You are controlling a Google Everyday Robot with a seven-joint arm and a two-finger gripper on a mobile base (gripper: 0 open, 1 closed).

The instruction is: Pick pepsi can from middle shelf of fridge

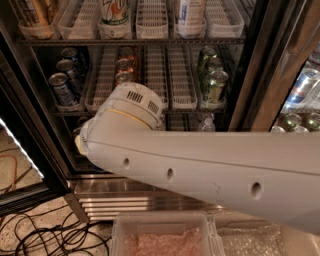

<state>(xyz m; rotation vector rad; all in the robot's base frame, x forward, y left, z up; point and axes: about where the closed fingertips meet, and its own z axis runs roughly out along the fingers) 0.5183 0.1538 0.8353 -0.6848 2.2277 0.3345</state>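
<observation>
The fridge (260,65) stands open with its dark frame. The middle shelf (182,106) carries white slotted lanes. Blue pepsi cans (62,89) stand in the far-left lane, one behind another. Red cans (123,66) fill a lane to their right, and green cans (215,82) stand further right. My white arm (200,165) crosses the view from the right. Its rounded wrist housing (132,107) sits in front of the shelf, just right of the blue cans. My gripper is hidden behind the arm's end at the lower left, near the level below.
The upper level holds tall bottles (114,12) in white lanes. A ribbed steel strip (130,202) runs along the fridge base. Clear bins (160,235) sit in front below. Black cables (45,235) lie on the floor at the left. More cans (300,87) show at the right.
</observation>
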